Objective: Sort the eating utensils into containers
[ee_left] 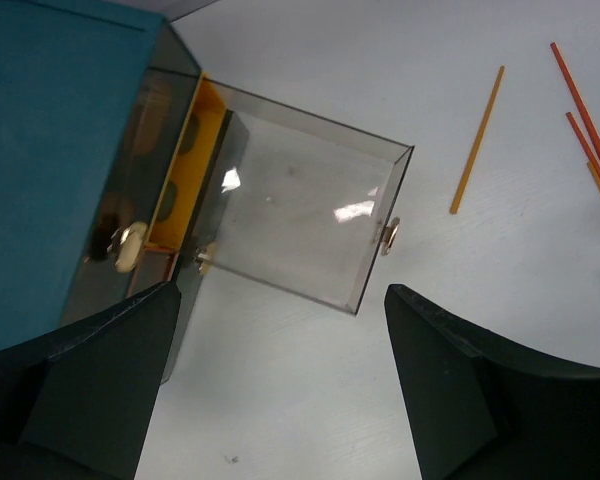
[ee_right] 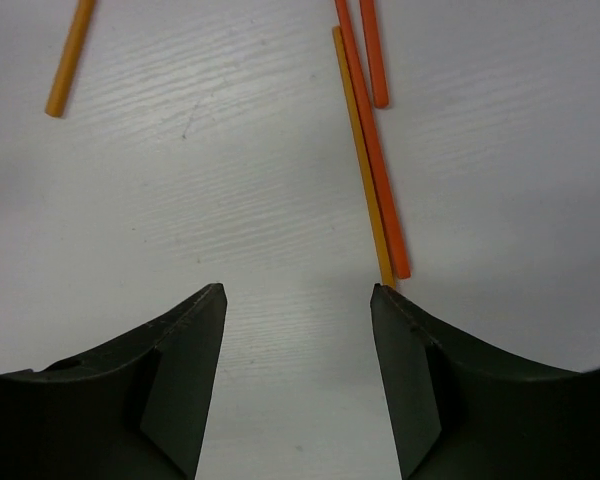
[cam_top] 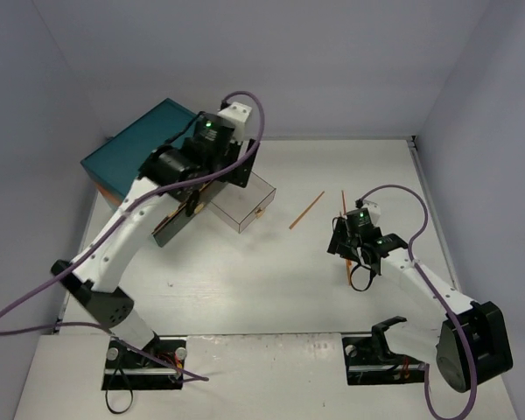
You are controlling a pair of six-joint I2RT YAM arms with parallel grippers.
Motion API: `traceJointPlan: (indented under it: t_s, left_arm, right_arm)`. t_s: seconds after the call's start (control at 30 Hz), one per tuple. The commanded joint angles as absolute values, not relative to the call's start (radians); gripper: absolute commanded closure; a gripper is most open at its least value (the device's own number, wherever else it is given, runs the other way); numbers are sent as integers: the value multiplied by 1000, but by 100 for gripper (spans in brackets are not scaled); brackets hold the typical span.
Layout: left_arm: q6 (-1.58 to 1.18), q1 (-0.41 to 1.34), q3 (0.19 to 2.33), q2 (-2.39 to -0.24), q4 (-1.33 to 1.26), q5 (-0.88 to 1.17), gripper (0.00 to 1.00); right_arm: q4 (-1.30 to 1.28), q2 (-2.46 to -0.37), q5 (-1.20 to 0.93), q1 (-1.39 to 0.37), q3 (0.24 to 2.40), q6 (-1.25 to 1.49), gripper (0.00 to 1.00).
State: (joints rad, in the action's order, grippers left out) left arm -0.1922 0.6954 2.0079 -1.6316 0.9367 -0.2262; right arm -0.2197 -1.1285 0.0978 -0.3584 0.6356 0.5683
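Observation:
The teal chest (cam_top: 140, 144) stands at the back left with one clear drawer (cam_top: 245, 203) pulled out and empty; it also shows in the left wrist view (ee_left: 300, 200). My left gripper (ee_left: 280, 330) is open and empty, moving high above that drawer. An orange chopstick (cam_top: 306, 210) lies alone mid-table. Several orange chopsticks (ee_right: 365, 140) lie together by my right gripper (ee_right: 298, 300), which is open and empty, its right fingertip (ee_right: 385, 300) at the end of the yellow-orange one. No forks or spoons are in view.
Purple-grey walls enclose the white table (cam_top: 271, 289). A closed smoky drawer with a pale knob (ee_left: 128, 245) shows on the chest's front. Both arm bases are clamped at the near edge.

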Motion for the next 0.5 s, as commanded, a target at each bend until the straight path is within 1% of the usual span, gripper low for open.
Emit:
traceJointPlan:
  t_s: [0.0, 0.2, 0.37, 0.47]
  left_arm:
    - [-184, 670, 1900, -1436, 927, -250, 19]
    - [-204, 625, 1774, -1264, 928, -186, 19]
    - [-202, 606, 1694, -1201, 934, -166, 19]
    - [-204, 604, 1647, -1178, 936, -152, 19]
  right_arm:
    - [-208, -1134, 134, -351, 574, 712, 46]
    - [-236, -1116, 167, -351, 492, 795, 46]
    - [-236, -1122, 196, -352, 478, 800, 47]
    - [-236, -1163, 185, -351, 493, 776, 48]
